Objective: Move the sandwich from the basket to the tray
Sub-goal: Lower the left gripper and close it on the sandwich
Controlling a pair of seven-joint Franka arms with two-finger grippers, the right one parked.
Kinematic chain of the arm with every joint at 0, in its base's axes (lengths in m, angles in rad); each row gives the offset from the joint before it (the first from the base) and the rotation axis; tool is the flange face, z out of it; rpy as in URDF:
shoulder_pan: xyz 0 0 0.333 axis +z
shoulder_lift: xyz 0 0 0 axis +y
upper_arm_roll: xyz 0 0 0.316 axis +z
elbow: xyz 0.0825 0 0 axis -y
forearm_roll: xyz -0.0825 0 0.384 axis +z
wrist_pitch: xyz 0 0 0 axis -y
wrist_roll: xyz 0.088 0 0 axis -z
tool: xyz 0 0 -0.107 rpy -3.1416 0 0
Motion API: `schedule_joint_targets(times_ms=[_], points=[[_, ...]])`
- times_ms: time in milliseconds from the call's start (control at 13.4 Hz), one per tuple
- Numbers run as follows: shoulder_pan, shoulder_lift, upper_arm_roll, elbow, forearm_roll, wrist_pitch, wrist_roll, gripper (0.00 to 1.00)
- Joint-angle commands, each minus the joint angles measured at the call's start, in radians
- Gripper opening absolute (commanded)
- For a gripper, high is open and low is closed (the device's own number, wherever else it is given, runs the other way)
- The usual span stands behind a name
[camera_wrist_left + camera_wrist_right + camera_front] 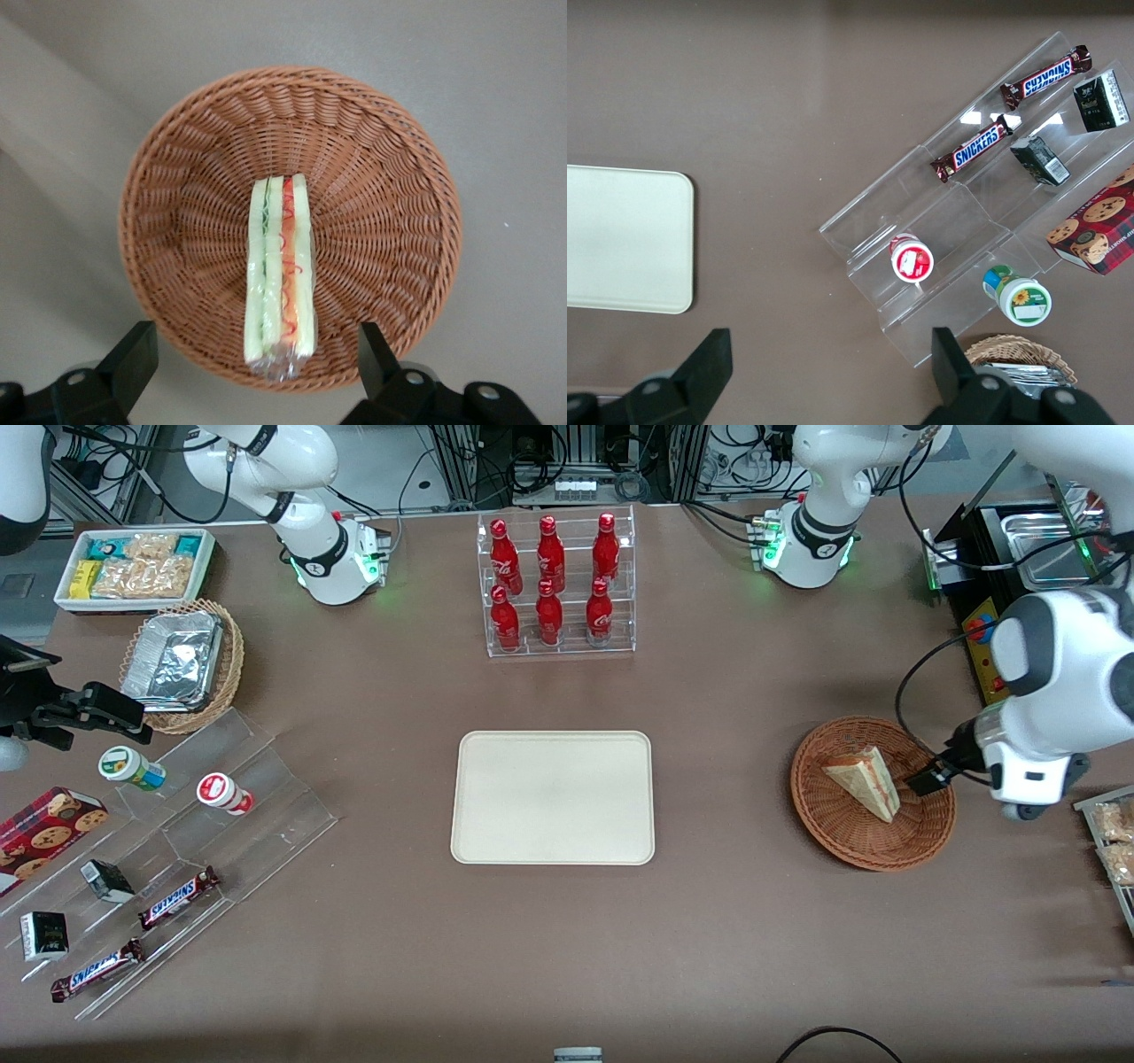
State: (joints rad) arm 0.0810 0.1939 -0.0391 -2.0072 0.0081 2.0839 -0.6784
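The sandwich (864,781) (281,270), a plastic-wrapped wedge of pale bread with green and orange-red filling, lies in the round reddish-brown wicker basket (842,833) (381,221) toward the working arm's end of the table. My left gripper (930,778) (255,335) hovers above the basket's rim on the working arm's side. It is open, its two black fingers spread wide to either side of the sandwich's wrapped end, touching nothing. The cream rectangular tray (554,797) (625,239) lies bare at the table's middle.
A clear rack of red bottles (555,584) stands farther from the camera than the tray. Toward the parked arm's end are a stepped acrylic shelf with snacks (177,850), a tan basket with foil trays (182,664) and a white bin (133,567). Snack packets (1112,841) lie in a bin at the working arm's end.
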Motion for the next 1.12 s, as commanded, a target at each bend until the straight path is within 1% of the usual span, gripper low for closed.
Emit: schedule_joint_targets(times_ms=[0,149,298,446,595,744,967,1041], points=[[-0.02,0.027,-0.001,-0.047,-0.002,0.068,-0.072,1.0],[-0.018,0.085,-0.001,-0.045,-0.004,0.074,-0.076,1.0],[-0.014,0.108,-0.001,-0.065,-0.004,0.102,-0.098,1.0],[-0.012,0.113,-0.001,-0.106,-0.004,0.177,-0.138,1.0],[-0.004,0.116,-0.001,-0.154,-0.005,0.261,-0.142,1.0],[-0.012,0.136,-0.001,-0.179,-0.005,0.306,-0.142,1.0],[-0.018,0.148,-0.001,-0.191,-0.002,0.332,-0.141,0.94],[-0.018,0.148,-0.001,-0.194,0.0,0.332,-0.139,0.89]])
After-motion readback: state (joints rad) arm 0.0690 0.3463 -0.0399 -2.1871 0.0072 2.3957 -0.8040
